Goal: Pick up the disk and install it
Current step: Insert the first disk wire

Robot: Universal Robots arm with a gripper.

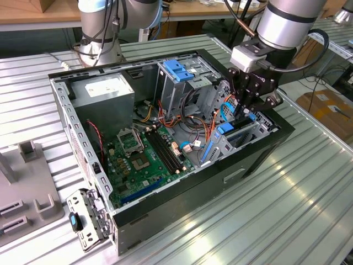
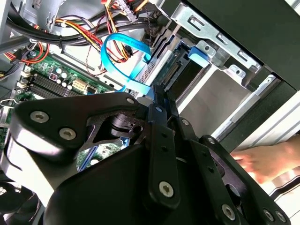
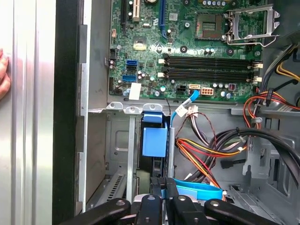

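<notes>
- the open computer case (image 1: 165,182) lay on the ribbed metal table (image 1: 287,210), motherboard (image 1: 140,160) exposed beside the grey power supply (image 1: 105,91).
- a tangle of coloured cables (image 3: 211,154) and a flat blue cable (image 2: 124,58) crowded the drive bay.
- the gripper (image 1: 246,110) hung over that bay, fingers (image 3: 159,197) pinched on the disk (image 3: 154,140).
- the disk stood on edge in the bay slot, its blue rail showing.
- a hand (image 2: 267,161) rested outside the case.

Open computer case (image 1: 259,149) with motherboard (image 1: 144,160)
</notes>
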